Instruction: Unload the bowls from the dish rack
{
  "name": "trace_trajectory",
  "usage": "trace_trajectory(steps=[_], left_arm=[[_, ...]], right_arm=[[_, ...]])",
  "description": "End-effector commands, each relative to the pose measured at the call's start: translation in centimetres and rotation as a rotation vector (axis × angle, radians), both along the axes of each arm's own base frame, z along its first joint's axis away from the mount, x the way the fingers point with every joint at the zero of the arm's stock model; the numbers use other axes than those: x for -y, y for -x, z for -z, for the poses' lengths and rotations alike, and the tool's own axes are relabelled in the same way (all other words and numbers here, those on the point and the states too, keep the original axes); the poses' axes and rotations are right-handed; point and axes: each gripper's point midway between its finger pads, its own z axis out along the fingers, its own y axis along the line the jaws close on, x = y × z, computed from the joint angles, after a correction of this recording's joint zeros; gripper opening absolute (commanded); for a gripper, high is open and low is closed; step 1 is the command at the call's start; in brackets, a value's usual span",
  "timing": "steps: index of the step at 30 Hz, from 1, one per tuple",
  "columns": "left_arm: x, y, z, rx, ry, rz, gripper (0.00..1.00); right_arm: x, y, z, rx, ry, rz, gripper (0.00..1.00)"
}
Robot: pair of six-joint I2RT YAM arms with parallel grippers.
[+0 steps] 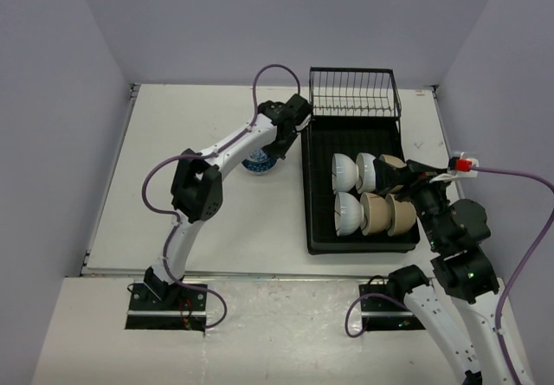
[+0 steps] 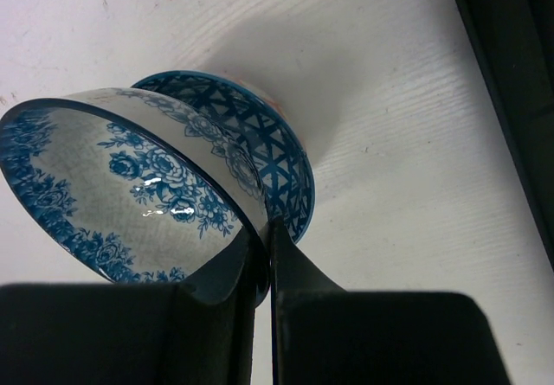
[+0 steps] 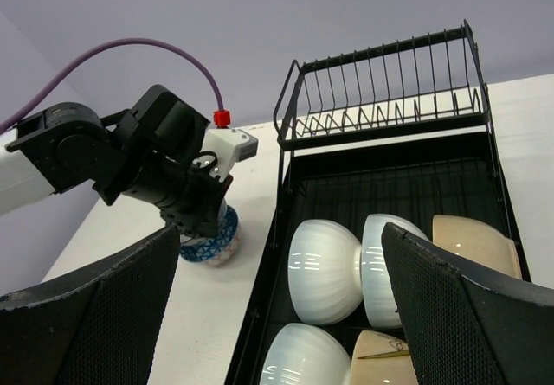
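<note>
My left gripper (image 2: 264,229) is shut on the rim of a blue-and-white floral bowl (image 2: 130,186). That bowl is tilted and leans in a second bowl with a blue lattice inside (image 2: 268,156), which stands on the table left of the dish rack (image 1: 318,238). In the top view the left gripper (image 1: 275,147) covers most of this pair (image 1: 258,164). My right gripper (image 3: 281,229) hangs open over the rack with nothing between its fingers (image 3: 450,307). Below it several bowls lie on their sides: white ones (image 3: 325,268) (image 1: 347,213) and tan ones (image 3: 476,242) (image 1: 377,214).
The black wire basket (image 1: 353,93) stands at the rack's far end. White table surface (image 1: 199,117) stretches to the left of the rack. Grey walls close in the table at the back and both sides.
</note>
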Motion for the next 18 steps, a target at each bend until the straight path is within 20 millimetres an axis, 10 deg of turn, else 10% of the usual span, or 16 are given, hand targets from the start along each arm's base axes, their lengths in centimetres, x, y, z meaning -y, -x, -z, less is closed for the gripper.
trace_trajectory(steps=[1, 18], left_arm=[[-0.7, -0.2, -2.0, 0.035, -0.060, 0.040, 0.00], [0.0, 0.8, 0.2, -0.020, -0.086, 0.080, 0.00]], right_arm=[[-0.3, 0.2, -1.5, 0.033, 0.012, -0.023, 0.99], [-0.7, 0.2, -1.4, 0.031, 0.016, -0.043, 0.99]])
